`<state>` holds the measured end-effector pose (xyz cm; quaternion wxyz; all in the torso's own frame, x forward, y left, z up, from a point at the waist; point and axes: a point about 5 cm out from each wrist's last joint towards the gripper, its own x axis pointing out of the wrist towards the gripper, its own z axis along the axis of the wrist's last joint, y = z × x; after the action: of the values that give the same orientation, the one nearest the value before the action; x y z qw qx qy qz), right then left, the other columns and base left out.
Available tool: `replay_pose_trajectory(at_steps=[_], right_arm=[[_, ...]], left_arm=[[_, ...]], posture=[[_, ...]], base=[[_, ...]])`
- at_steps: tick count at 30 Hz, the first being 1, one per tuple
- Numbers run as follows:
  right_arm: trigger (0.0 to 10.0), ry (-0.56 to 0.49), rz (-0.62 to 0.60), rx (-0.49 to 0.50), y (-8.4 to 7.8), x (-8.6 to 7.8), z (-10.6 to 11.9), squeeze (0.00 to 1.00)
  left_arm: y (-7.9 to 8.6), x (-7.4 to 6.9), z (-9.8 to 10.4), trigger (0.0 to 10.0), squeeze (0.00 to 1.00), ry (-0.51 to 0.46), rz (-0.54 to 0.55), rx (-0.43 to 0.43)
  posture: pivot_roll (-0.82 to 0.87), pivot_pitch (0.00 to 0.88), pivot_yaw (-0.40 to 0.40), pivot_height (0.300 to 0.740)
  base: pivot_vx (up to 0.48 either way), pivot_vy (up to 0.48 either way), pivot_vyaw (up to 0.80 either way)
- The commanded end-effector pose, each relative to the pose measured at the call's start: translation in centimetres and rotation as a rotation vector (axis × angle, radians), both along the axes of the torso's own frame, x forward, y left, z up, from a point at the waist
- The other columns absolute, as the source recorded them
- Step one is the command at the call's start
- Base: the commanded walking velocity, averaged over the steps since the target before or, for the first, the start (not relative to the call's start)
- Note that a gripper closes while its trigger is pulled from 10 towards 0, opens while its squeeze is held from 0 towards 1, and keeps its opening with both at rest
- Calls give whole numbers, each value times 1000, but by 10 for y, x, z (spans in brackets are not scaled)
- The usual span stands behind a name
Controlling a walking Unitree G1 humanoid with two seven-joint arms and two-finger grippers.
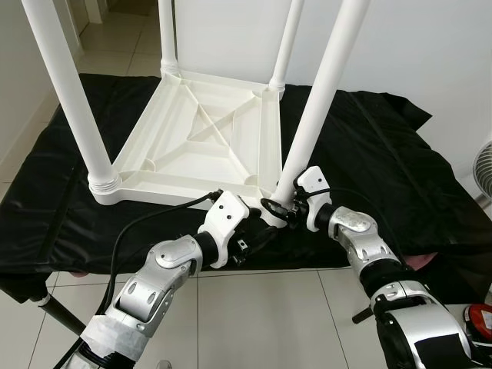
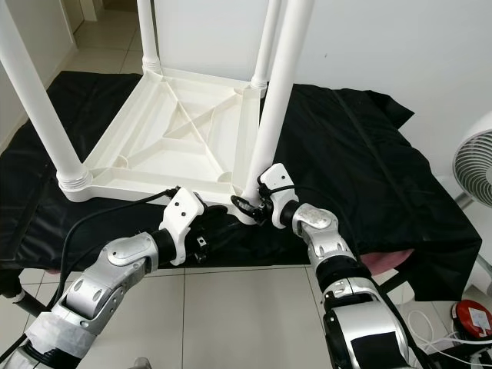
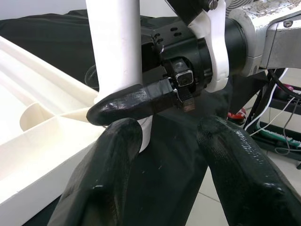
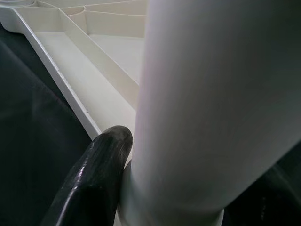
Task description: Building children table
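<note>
A white children's table (image 1: 192,131) lies upside down on a black cloth (image 1: 384,154), its four legs pointing up. The near right leg (image 1: 319,108) stands in the corner closest to me. My right gripper (image 1: 282,209) is shut on this leg just above its base; one finger (image 4: 94,179) presses against the leg (image 4: 216,103). My left gripper (image 1: 260,231) sits just in front of the same corner, open, its two fingers (image 3: 101,179) spread apart below the leg (image 3: 115,47) and the right gripper's finger (image 3: 131,101).
The black cloth covers a low platform with tiled floor (image 1: 254,315) in front of it. A white fan (image 2: 473,165) stands at the right, with a red object (image 2: 473,319) and cables on the floor near it. The wall is close behind.
</note>
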<state>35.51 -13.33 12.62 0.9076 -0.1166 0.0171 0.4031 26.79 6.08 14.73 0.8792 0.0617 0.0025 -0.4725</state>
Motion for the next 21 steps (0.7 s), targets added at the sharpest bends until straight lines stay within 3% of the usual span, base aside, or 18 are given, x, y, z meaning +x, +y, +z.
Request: replay_pose_trajectory(at_steps=[1,6,7,15,21], right_arm=[[0,23,6,-20,-3,-1,-6,0],[0,34,11,9,-5,-3,-8,0],[10000,35,0,23,-6,-3,-9,0],[10000,29,-121,82,-8,-3,-11,0],[10000,-10,-315,176,-7,-2,-11,0]], left_arm=[[-4,-3,-1,10000,0,9,-57,9],[-4,-3,-1,10000,0,10,-59,8],[-4,-4,-1,10000,0,11,-59,6],[-5,-6,-2,10000,0,16,-64,5],[-5,-7,-3,10000,0,19,-64,6]], posture=[[56,0,-84,740],[53,0,-83,740],[51,0,-85,740],[46,0,-85,740],[49,0,-86,740]], base=[[0,0,0],[0,0,0],[0,0,0],[0,0,0],[0,0,0]])
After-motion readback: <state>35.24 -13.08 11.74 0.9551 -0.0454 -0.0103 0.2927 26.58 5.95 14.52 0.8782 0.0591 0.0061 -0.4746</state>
